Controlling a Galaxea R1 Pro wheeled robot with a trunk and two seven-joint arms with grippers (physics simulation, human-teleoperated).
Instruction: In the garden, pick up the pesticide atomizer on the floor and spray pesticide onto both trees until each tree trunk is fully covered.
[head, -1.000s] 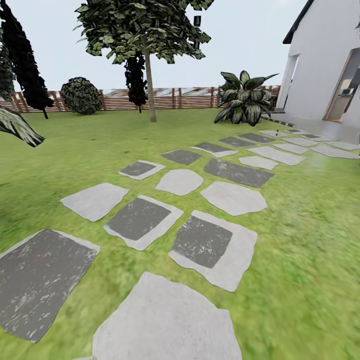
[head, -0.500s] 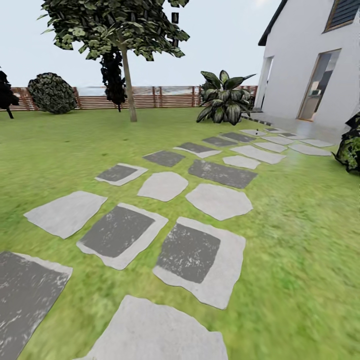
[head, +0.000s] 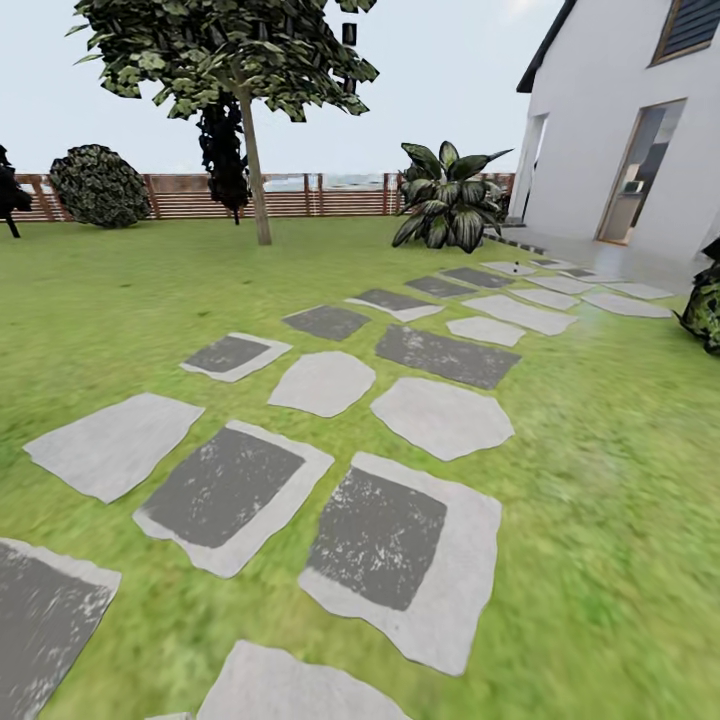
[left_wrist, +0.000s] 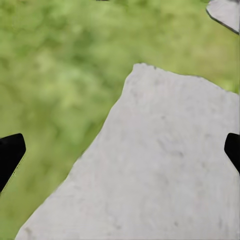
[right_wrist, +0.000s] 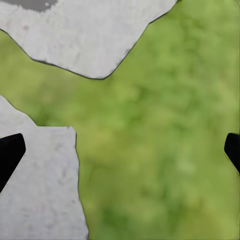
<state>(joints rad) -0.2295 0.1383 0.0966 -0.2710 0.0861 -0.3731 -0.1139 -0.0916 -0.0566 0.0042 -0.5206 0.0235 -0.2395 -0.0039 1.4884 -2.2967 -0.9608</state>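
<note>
A round bush (head: 98, 186) sits by the brown fence (head: 300, 195). Next comes a tree (head: 252, 170) with a thin trunk, then a big leafy plant (head: 447, 208). Flat stones (head: 400, 555) cross the grass (head: 90, 300) toward a white house (head: 640, 120). The left hand (left_wrist: 120, 152) and the right hand (right_wrist: 120, 152) are both open over grass and stone, holding nothing.

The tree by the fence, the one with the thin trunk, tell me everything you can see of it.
The tree stands upright on the green lawn, in front of the brown slatted fence, at the left of the head view. Its trunk is slender, straight, grey-brown and bare up to the crown. The crown is wide and irregular, of dense dark green leaves with lighter flecks, cut off by the picture's top edge. A dark columnar shrub rises just behind it.
</note>
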